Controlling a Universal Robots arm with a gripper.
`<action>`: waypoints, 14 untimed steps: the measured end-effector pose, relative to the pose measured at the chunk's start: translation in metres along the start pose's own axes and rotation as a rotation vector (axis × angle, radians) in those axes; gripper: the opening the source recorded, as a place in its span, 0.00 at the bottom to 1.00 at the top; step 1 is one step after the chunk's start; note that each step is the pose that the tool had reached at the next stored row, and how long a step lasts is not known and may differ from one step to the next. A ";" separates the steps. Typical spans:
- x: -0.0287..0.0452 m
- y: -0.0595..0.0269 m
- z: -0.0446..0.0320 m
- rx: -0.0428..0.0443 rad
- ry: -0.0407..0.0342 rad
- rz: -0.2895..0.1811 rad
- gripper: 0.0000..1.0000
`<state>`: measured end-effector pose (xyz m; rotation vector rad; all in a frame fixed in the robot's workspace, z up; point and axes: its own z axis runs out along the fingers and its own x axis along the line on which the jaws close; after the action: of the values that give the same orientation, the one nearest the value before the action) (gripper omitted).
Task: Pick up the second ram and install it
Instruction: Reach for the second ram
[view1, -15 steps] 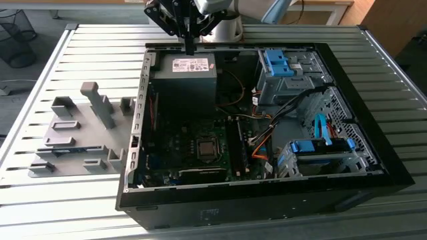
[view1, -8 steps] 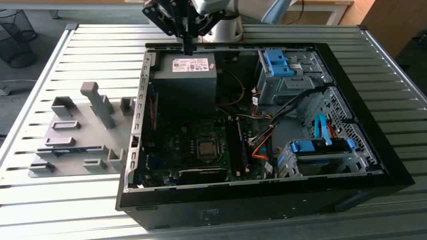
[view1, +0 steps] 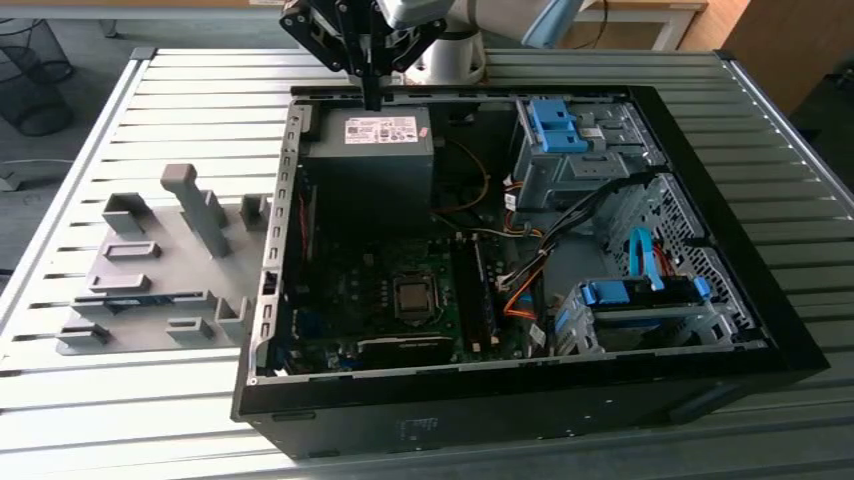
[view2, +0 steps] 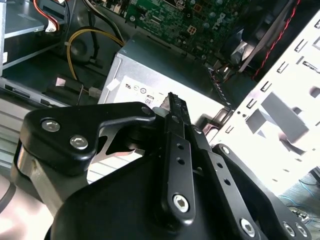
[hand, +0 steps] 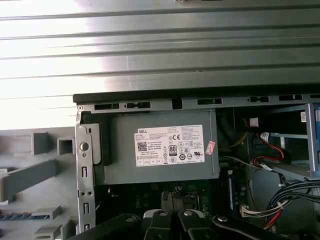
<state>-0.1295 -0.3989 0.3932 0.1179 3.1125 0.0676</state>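
Observation:
My gripper (view1: 371, 98) hangs over the back edge of the open computer case (view1: 747, 260), just above the grey power supply (view1: 374, 150). Its two black fingers are pressed together with nothing between them, as both wrist views show (view2: 172, 97) (hand: 176, 194). A thin blue-green strip that looks like the second ram (hand: 22, 216) lies in a slot of the grey fixture (hand: 30, 175) beside the case. In the exterior view the ram (view1: 134, 298) sits well to the left of the gripper and nearer the table's front.
The fixture (view1: 147, 280) carries several upright grey blocks and posts. Inside the case are the motherboard (view1: 387, 300), a green stick standing in the black slots (view1: 470, 295), cable bundles (view1: 534, 270) and blue drive brackets (view1: 554, 125). Everything rests on a slatted metal table (view1: 200, 90).

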 end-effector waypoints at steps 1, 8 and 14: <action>0.0005 0.0000 0.0000 0.0000 0.0000 0.000 0.10; 0.0036 -0.0003 -0.0001 0.0000 0.0000 0.000 0.10; 0.0062 -0.0005 -0.0001 0.0000 0.0000 0.000 0.10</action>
<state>-0.1357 -0.3989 0.3931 0.1180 3.1125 0.0677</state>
